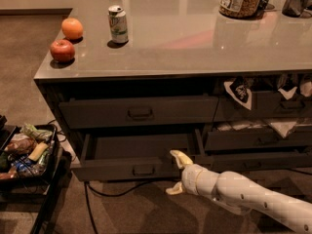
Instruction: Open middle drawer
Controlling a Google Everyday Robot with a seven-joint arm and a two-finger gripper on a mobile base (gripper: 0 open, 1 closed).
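Under the top drawer [139, 112] of the counter, the middle drawer [109, 170] stands pulled out, its shallow inside showing. Just beside the right end of its front is the gripper [177, 174], fingers spread apart and holding nothing. On the countertop [195, 43] sit an apple [62, 50], an orange [72, 28] and a can [118, 24].

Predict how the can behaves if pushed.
Upright and narrow, the can likely tips from a high push; lying down, it would probably roll on the glossy counter. The gripper is low, beside the middle drawer.
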